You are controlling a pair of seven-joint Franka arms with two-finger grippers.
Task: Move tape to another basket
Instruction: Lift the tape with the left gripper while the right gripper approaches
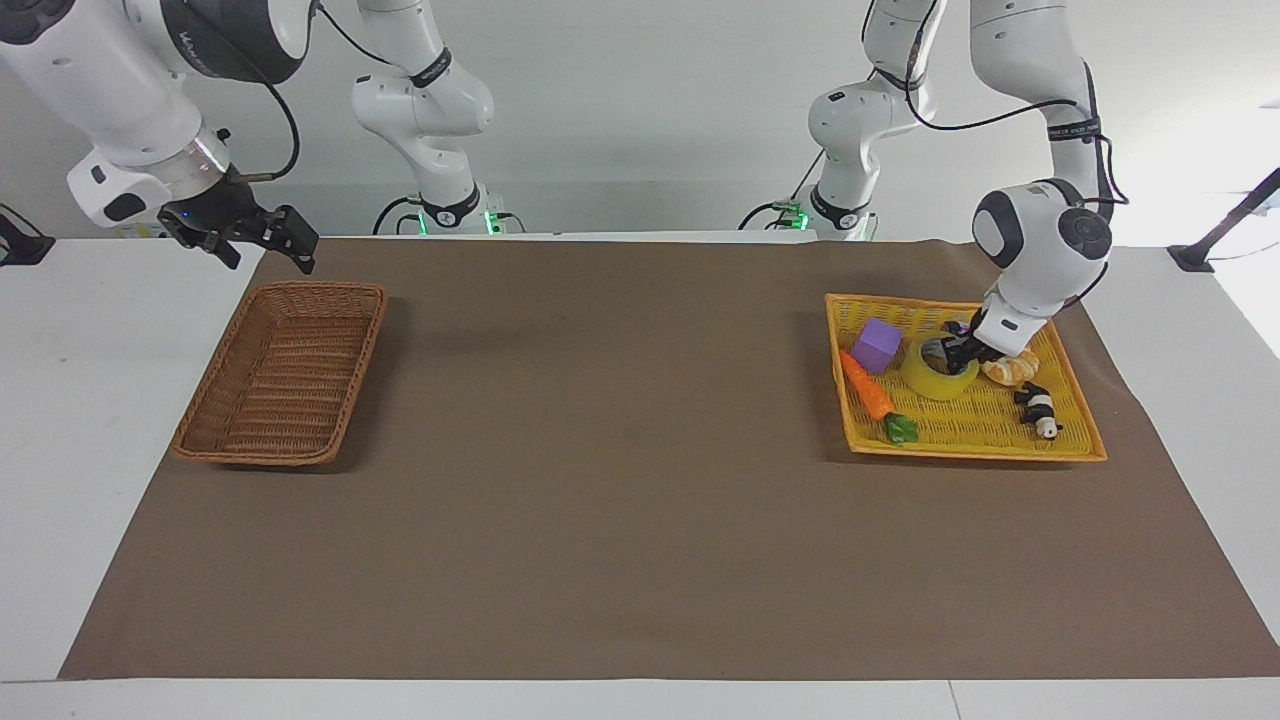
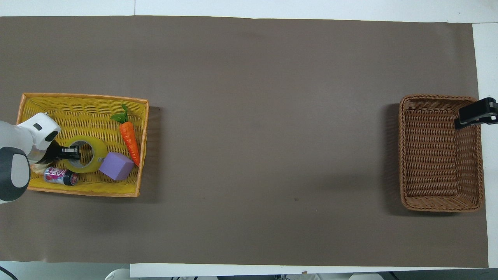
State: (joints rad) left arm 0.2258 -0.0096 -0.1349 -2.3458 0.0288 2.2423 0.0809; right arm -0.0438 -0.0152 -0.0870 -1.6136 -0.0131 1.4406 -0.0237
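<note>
My left gripper [image 1: 958, 350] is down in the yellow tray [image 1: 1070, 435] at the left arm's end of the table, its fingers pinched on the wall of the tape [image 1: 935, 378], one inside the core and one outside; the overhead view shows this bite plainly at the gripper [image 2: 71, 151], on the side of the tape [image 2: 91, 155] away from the carrot, while the facing view shows that the roll sits on the tray floor. The overhead view better shows the small can [image 2: 60, 175] lying near the tray's rim [image 2: 81, 96] on the side nearer to me; the facing view better shows the bread-like lump [image 1: 1012, 368] and the black-and-white toy [image 1: 1038, 410]. The tape is a glossy translucent yellow ring with a pale core; the purple block [image 2: 116, 166] just beside it is matte and square-edged; the carrot [image 2: 129, 137] is smooth orange with green leaves; the tray is flat, bright woven stuff. My right gripper [image 1: 262, 240] waits in the air by the rim of the brown wicker basket [image 1: 285, 372], fingers spread; that basket [image 2: 439, 200] is deep, with sloped woven sides, at the right arm's end of the brown mat [image 1: 600, 480].
</note>
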